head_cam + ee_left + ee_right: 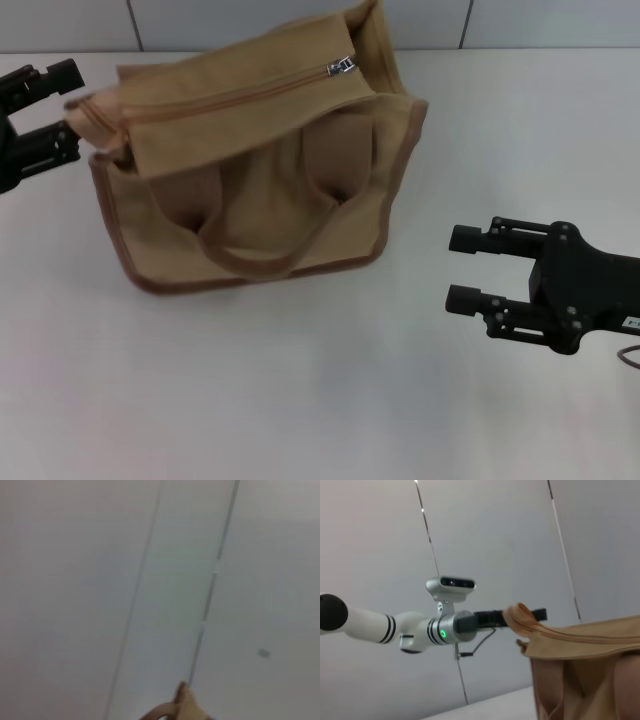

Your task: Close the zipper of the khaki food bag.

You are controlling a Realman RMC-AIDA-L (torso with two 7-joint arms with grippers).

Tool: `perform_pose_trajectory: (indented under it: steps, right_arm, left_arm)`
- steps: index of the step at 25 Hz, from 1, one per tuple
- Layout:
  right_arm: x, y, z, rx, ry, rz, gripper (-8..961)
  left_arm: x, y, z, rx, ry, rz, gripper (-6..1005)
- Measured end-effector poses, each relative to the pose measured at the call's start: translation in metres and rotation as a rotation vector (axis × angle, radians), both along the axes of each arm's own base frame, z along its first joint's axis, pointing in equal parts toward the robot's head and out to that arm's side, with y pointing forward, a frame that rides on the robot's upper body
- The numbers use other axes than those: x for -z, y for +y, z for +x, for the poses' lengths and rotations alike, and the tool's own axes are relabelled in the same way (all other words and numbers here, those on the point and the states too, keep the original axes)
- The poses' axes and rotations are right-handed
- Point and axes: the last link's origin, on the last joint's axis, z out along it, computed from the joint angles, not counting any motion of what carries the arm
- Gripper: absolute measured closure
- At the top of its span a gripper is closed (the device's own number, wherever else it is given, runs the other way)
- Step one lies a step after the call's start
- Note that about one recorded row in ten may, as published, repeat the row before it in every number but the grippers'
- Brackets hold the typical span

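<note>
At the bag's left end, the left pincer (62, 108) sits spread wide, just beside the corner. The zipper (230, 98) runs away from it toward the silver slider (341, 67) on the khaki bag (260, 180). The right pincer (470, 270), also wide, waits well apart above the bench (320, 400). The right wrist view shows the left fingers (537, 614) behind the corner.

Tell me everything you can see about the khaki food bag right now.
The khaki food bag is a boxy tan canvas tote with darker brown piping, sitting on the white table, leaning slightly. One wide looped handle droops over its front face. The zipper runs along the top, with its silver slider near the bag's right end. The left end effector is at the bag's left top corner, its fingers either side of the corner fabric. The right end effector sits apart, open.
</note>
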Motion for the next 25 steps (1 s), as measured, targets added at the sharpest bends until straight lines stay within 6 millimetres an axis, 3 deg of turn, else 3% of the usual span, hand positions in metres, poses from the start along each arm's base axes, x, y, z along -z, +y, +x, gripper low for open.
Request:
perform_pose_trajectory:
  steps: [3,16,25]
  right_arm:
    - [0.003,0.000,-0.001,-0.011,-0.017,-0.019,313]
    - [0.008,0.000,-0.004,-0.036,-0.024,-0.026,312]
    - [0.020,-0.007,-0.006,-0.073,-0.030,-0.060,312]
  left_arm:
    - [-0.003,-0.013,0.008,0.093,-0.006,-0.043,212]
    - [-0.001,-0.024,0.014,0.181,-0.005,-0.086,213]
    - [0.055,-0.048,0.029,0.404,0.093,-0.290,214]
